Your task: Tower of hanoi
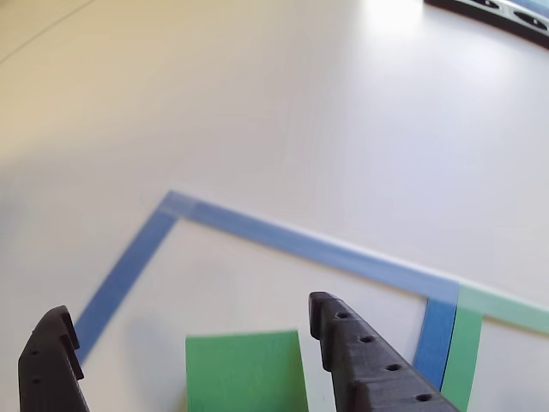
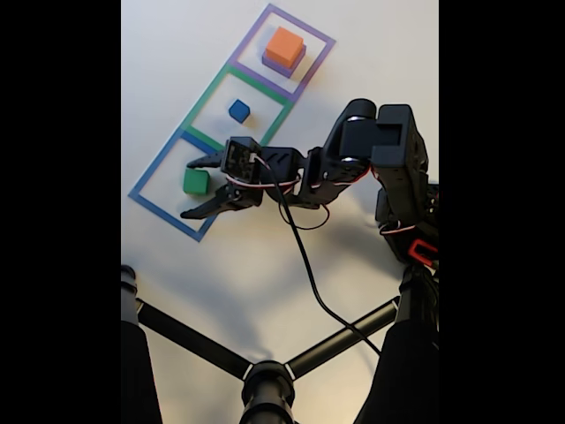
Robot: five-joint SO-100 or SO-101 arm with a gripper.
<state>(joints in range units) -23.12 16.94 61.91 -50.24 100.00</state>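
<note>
Reaching arm: seen from the fixed view, the black arm stretches left across the pale worktop [image 2: 353, 35], ending in the hand [image 2: 187, 187].
Hand state: fingers spread wide apart, one on each side of the green cube [image 2: 196, 182], with a gap showing on both sides in the other view; nothing is held.
Nearest square: the blue tape square [image 2: 152, 174] holds the green cube, which sits on the worktop inside it between the fingers [image 1: 364, 360].
Middle square: the green tape square [image 2: 212, 84] holds the small blue cube [image 2: 239, 110], resting alone near its centre, well apart from the hand.
Farthest square: the purple tape square [image 2: 320, 37] holds the purple slab [image 2: 276, 67] with the orange block [image 2: 284, 46] stacked on top of it.
Layout: the three tape squares run in one diagonal row, sharing edges, from lower left to upper right in the fixed view.
Around: a black cable [image 2: 305, 256] trails from the arm down across the worktop; black stand legs [image 2: 199, 343] meet at a hub at the bottom edge.
Far edge: in the other view a dark object [image 1: 506, 15] sits at the top right corner, cut off and too blurred to tell.
Cut off: in the other view, the green cube [image 1: 245, 371] is cropped by the bottom edge, and so are both fingers.
</note>
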